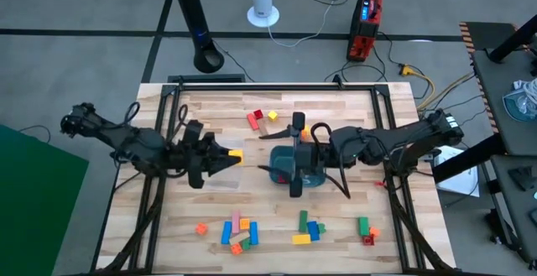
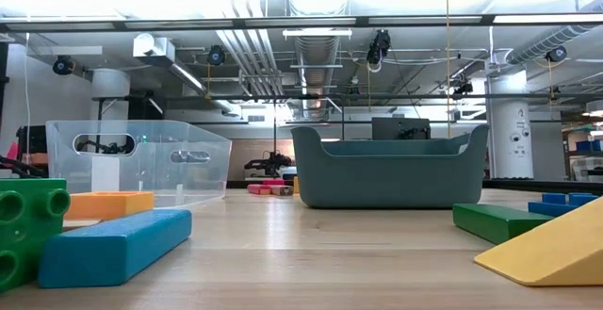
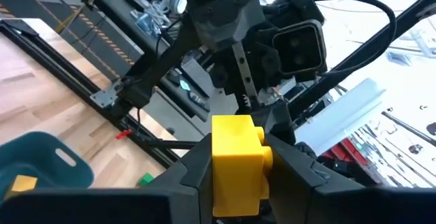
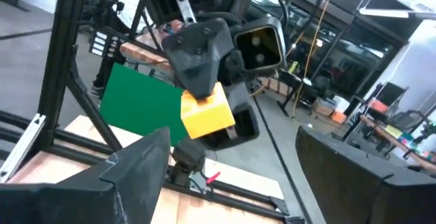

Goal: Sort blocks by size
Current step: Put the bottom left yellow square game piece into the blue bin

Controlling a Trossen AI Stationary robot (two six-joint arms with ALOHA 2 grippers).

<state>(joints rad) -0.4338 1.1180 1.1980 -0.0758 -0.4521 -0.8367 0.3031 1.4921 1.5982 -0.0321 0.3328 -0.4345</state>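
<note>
Left gripper (image 1: 237,156) is pinching a yellow block (image 3: 235,161) up off the counter (image 1: 336,226), presumably for binning (right gripper (image 4: 231,163) spread, empty, facing it).

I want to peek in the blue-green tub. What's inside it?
In the left wrist view, one small yellow block shows inside the teal tray. From above, the right gripper hangs over the tray and covers most of it, so the rest inside is hidden.

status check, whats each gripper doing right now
Left gripper shut on yellow block, held up over the clear container. Right gripper open, empty, above the teal tray. Other blocks loose along the near edge; nothing blocking.
</note>
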